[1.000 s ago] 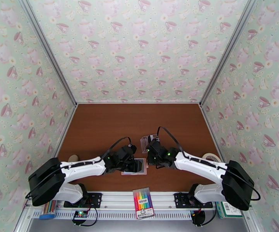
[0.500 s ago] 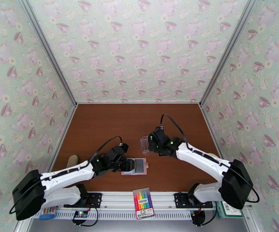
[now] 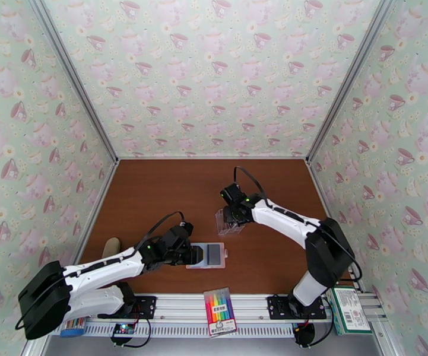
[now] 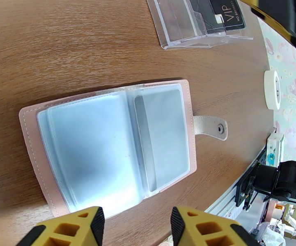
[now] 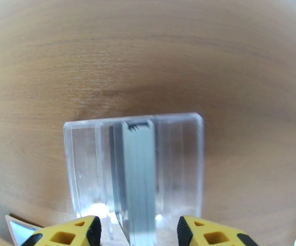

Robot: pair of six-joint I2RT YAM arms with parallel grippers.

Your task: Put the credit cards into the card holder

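Plainly, the right jaws are released and grasp nothing. Their yellow fingertips (image 5: 72,233) stand apart above the clear box (image 5: 82,169), one to each side of the stack of credit cards (image 5: 137,181) that stands on edge inside it. The left jaws are likewise released and empty. Their fingertips (image 4: 76,228) hang over the near edge of the card holder (image 4: 106,140) without touching it, as far as the left wrist view shows.

The card holder lies spread open and flat on the counter (image 3: 154,197), just ahead of the left arm, with its snap tab (image 4: 209,127) pointing away from the fold. On the tab side a grey card (image 4: 164,134) appears to sit inside a clear sleeve. The other sleeve looks empty, though glare makes that uncertain. The clear box stands apart from the holder, further out on the counter, under the right arm.

My reading is that the task is begun but far from finished. One card seems housed and several wait in the box, among them a black card (image 4: 228,15) marked VIP. What is left is to pinch a card from the stack, carry it across and slide it into a free sleeve, then repeat until the box is emptied.
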